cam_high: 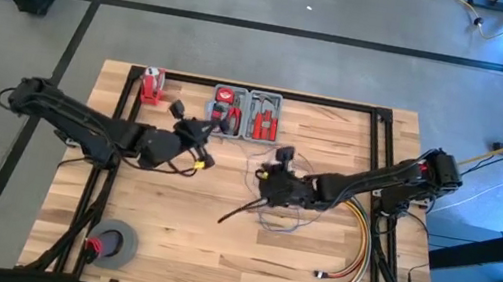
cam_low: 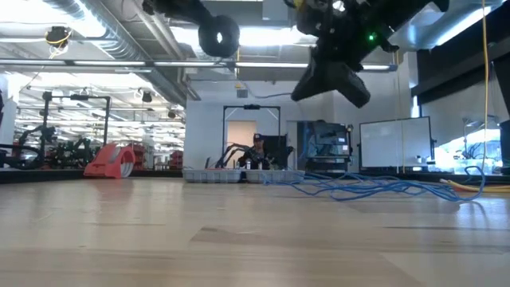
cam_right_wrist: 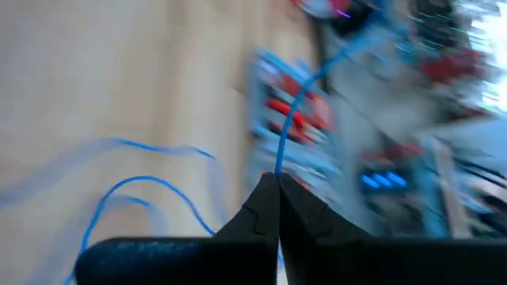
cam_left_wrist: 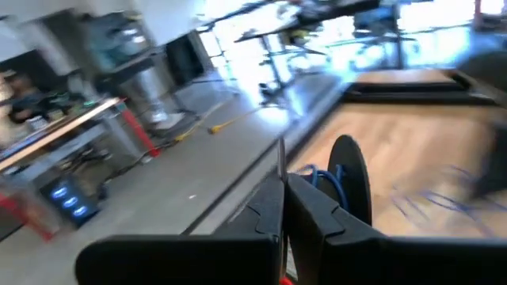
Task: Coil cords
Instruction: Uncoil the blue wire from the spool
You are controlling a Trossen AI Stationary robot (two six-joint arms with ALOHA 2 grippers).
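Observation:
Thin blue cords (cam_low: 366, 187) lie in loose loops on the wooden table (cam_high: 213, 256), right of its middle (cam_high: 272, 215). My right gripper (cam_high: 263, 185) hovers well above them, shut on one cord (cam_right_wrist: 297, 111). That cord runs away from the fingers toward the table's far left. My left gripper (cam_high: 202, 145) is raised left of centre, near the tool tray, with its fingers shut (cam_left_wrist: 283, 198). A thin strand (cam_left_wrist: 280, 154) comes out from between its fingertips. Beside its fingers a dark round disc (cam_left_wrist: 350, 186) has blue cord (cam_left_wrist: 323, 178) looped behind it. My left gripper pinches a thin strand (cam_left_wrist: 280, 170) between its two fingertips, clear of the table. The strand rises straight out of the tips; which part of the cord it is I cannot tell. My right gripper pinches one blue cord (cam_right_wrist: 277, 168) between its fingertips, running away toward the table's far left. The cord runs on from the tips in a nearly straight line, lifted off the table, while more loops (cam_right_wrist: 135, 190) lie below.
A grey tool tray (cam_high: 246, 112) with red-handled tools stands at the far middle, with a red object (cam_high: 151, 85) to its left. A bundle of yellow, orange and red cables (cam_high: 356, 249) lies at the right. A grey tape roll (cam_high: 114, 244) sits near the front left corner.

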